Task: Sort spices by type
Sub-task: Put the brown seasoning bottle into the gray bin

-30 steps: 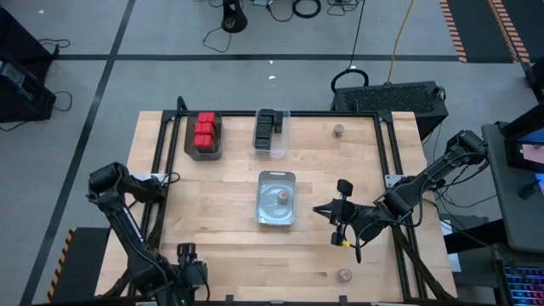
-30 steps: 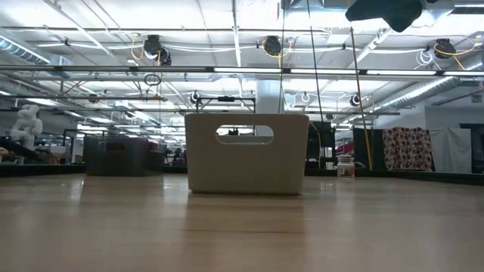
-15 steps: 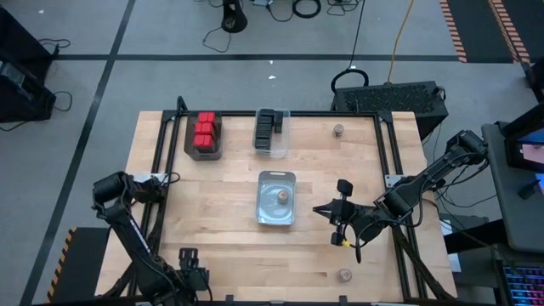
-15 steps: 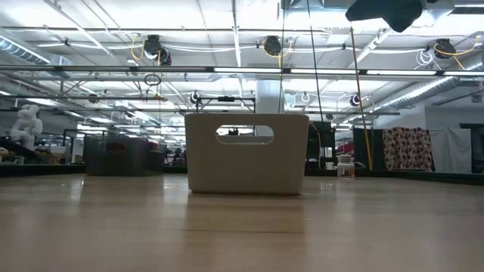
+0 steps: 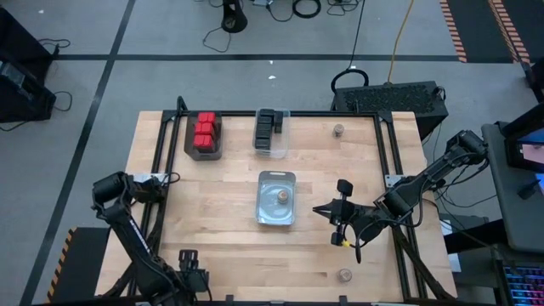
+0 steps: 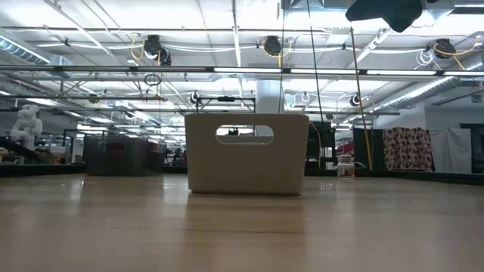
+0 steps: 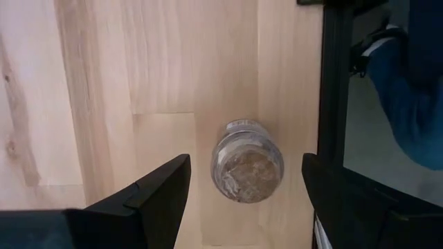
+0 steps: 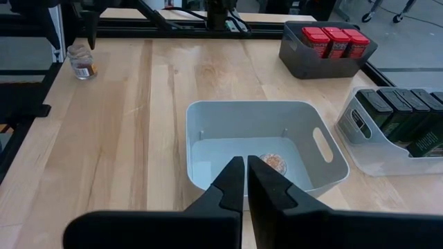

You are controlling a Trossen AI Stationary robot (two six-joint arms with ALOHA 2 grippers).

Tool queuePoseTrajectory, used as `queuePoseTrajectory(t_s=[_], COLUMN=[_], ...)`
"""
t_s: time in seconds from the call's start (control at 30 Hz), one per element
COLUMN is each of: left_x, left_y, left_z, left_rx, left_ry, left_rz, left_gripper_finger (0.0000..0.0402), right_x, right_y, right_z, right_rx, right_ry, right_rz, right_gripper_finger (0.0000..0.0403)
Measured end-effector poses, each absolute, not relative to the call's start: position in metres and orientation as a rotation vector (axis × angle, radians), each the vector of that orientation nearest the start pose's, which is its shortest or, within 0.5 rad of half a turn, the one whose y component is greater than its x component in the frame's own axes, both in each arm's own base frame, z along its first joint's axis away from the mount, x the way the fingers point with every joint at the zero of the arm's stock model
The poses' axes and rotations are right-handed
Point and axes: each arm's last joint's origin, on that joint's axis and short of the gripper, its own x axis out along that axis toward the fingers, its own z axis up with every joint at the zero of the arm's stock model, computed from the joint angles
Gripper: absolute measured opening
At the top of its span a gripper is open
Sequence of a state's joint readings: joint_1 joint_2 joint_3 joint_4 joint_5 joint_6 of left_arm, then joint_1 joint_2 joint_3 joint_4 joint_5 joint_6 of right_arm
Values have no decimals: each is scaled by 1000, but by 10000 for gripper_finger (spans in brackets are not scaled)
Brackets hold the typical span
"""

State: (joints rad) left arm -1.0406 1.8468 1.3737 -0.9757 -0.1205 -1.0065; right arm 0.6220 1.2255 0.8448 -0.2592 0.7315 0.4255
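Note:
Red boxy spices (image 5: 205, 132) sit in a dark tray at the far left. Black boxy ones (image 5: 268, 129) sit in a clear bin beside it. One round jar (image 5: 280, 198) lies in the pale bin (image 5: 277, 177) at mid-table. Another stands at the far right (image 5: 338, 130) and another at the near right (image 5: 344, 274). My left gripper (image 5: 188, 255) is open at the near edge, pointing down. Its fingers stand on either side of a further jar (image 7: 247, 169) without touching it. My right gripper (image 8: 246, 181) is shut and empty, right of the pale bin (image 8: 208, 117).
A black frame rail (image 7: 336, 104) runs along the table's edge close beside the jar under my left gripper. Something blue (image 7: 415, 76) shows beyond that rail. Bare wood lies between the pale bin and the near edge.
My left arm has shifted a little toward the table's near edge. My right arm has kept still.

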Motion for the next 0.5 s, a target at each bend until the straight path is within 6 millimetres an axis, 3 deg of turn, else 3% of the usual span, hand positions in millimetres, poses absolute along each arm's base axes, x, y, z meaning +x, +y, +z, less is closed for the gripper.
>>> queuePoseTrajectory(t_s=[0.23, 0.5], left_x=[176, 180], left_y=[-296, -294], left_z=[186, 186], left_rx=[-41, -35], left_ry=[1455, 1450], left_rz=[-87, -87], left_gripper_finger=[281, 281], right_x=[216, 216], right_y=[131, 131], right_z=[263, 263], right_rx=[15, 16], right_ry=[462, 462], right_rz=[-207, -207], right_gripper_finger=[0, 0])
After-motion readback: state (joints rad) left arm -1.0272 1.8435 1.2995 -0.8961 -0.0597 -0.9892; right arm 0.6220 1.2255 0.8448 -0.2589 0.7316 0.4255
